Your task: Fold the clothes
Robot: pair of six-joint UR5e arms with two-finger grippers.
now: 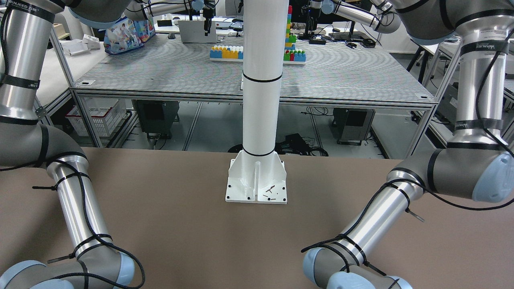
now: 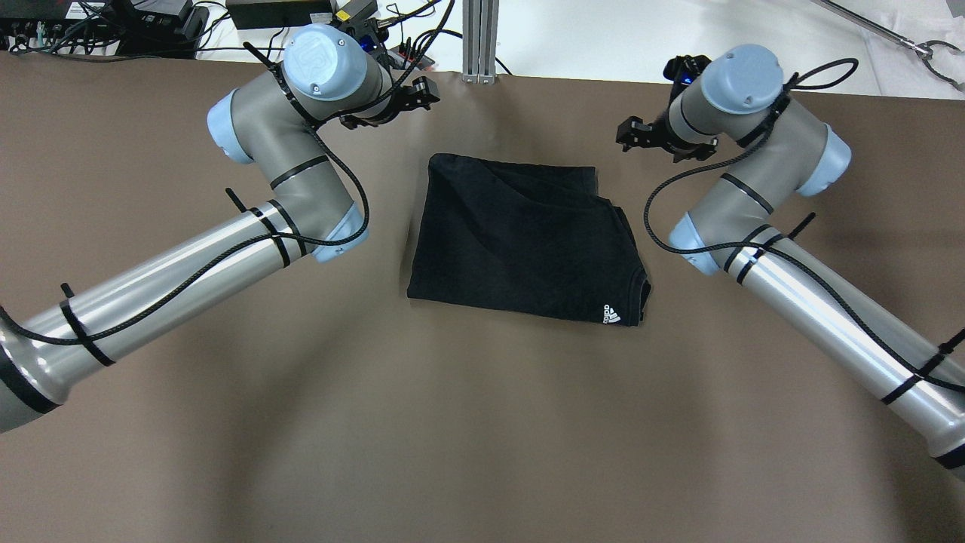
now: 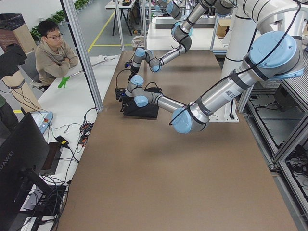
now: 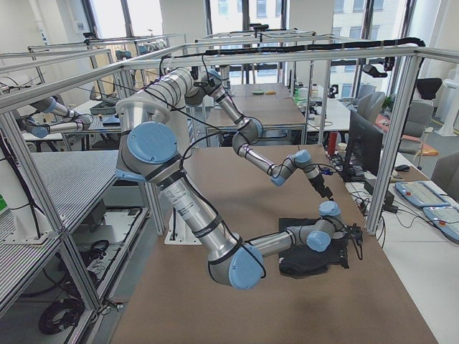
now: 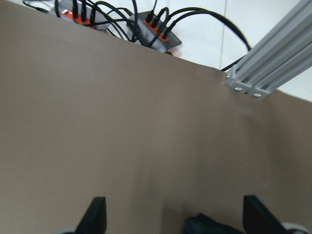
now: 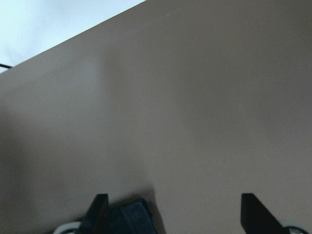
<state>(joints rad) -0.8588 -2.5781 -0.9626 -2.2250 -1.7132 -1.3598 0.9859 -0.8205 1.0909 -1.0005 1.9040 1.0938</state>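
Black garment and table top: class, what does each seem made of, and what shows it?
Garment: soft matte fabric, probably knit cotton; it lies limp in creased layers. Table top: smooth matte brown sheet, perhaps laminate or mat; no grain or shine.

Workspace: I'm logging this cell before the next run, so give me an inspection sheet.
Surface: brown table, smooth.
Job's things: black garment, folded, lying flat, logo up.
Clutter: nothing seen besides the white post.
Grippers: left gripper and right gripper open, empty, near the garment's far corners.
Cables: black cables tied along the left arm and right arm; hub past the far edge.
Surroundings: seated person; toy blocks on another table.
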